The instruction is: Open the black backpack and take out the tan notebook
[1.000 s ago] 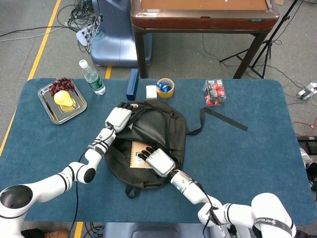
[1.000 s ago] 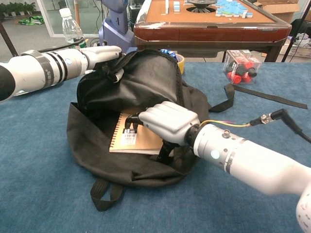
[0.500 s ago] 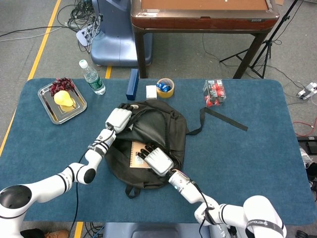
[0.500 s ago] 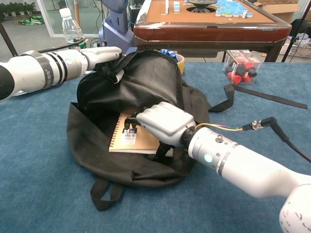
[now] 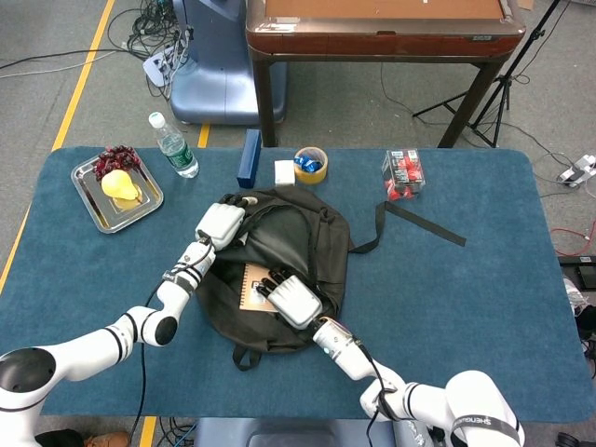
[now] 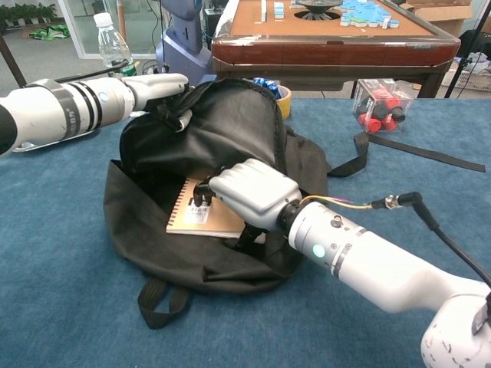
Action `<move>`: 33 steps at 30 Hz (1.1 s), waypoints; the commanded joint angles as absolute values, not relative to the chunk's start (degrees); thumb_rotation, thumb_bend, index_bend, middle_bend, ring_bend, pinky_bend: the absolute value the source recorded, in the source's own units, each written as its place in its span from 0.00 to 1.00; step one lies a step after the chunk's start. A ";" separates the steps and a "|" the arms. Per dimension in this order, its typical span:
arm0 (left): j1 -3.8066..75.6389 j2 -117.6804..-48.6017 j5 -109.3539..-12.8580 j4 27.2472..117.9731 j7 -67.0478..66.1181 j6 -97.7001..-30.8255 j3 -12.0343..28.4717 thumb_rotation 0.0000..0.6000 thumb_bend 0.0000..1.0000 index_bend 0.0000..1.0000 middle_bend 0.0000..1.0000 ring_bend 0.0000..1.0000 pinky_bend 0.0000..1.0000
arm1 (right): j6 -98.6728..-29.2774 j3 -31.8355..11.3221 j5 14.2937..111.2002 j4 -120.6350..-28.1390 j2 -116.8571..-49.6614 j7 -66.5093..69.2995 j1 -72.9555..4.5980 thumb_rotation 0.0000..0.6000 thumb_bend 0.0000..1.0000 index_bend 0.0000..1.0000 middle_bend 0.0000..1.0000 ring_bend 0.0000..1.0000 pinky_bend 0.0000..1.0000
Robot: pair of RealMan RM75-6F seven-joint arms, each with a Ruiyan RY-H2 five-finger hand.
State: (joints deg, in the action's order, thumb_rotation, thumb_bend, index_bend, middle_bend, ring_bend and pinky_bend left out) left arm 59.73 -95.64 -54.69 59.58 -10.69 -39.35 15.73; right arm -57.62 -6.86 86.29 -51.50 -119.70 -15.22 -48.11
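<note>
The black backpack (image 5: 317, 233) lies open in the middle of the blue table, also large in the chest view as the backpack (image 6: 230, 123). My left hand (image 5: 221, 223) holds its upper flap raised at the far rim, seen as the left hand (image 6: 157, 84) in the chest view. The tan spiral notebook (image 5: 250, 287) shows in the opening, with a white barcode label. My right hand (image 5: 293, 298) grips the notebook's right edge, fingers on its cover. In the chest view the right hand (image 6: 249, 192) hides part of the notebook (image 6: 184, 218).
A metal tray (image 5: 98, 203) with a pear and grapes sits at the far left, next to a water bottle (image 5: 173, 146). Behind the bag stand a blue box (image 5: 249, 158), a tape roll (image 5: 311, 165) and a clear box (image 5: 403, 174). A loose strap (image 5: 424, 223) trails right.
My right hand has pushed the notebook a little to the left and away from me inside the opening. My left hand has shifted slightly left, still holding the flap up.
</note>
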 commanded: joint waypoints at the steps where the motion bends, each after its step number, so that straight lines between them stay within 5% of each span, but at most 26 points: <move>1: 59.69 -95.60 -54.68 59.64 -10.62 -39.36 15.73 1.00 0.67 0.58 0.15 0.10 0.06 | -58.31 -6.90 86.82 -50.47 -120.30 -14.74 -48.31 1.00 0.37 0.34 0.32 0.20 0.28; 16: 59.48 -95.10 -55.14 59.56 -9.17 -38.95 15.83 1.00 0.67 0.58 0.15 0.10 0.06 | -60.94 -7.59 88.01 -46.17 -121.85 -15.73 -48.81 1.00 0.45 0.43 0.36 0.28 0.33; 33: 59.38 -95.22 -56.16 58.35 -7.62 -38.66 15.75 1.00 0.67 0.58 0.15 0.10 0.06 | -65.52 -7.99 89.85 -41.03 -123.83 -15.21 -49.41 1.00 0.53 0.81 0.53 0.47 0.45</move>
State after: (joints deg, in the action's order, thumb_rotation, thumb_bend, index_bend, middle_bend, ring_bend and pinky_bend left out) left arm 59.38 -95.21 -56.15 58.35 -7.63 -38.66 15.77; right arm -65.42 -8.08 89.72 -41.14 -123.80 -15.33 -49.35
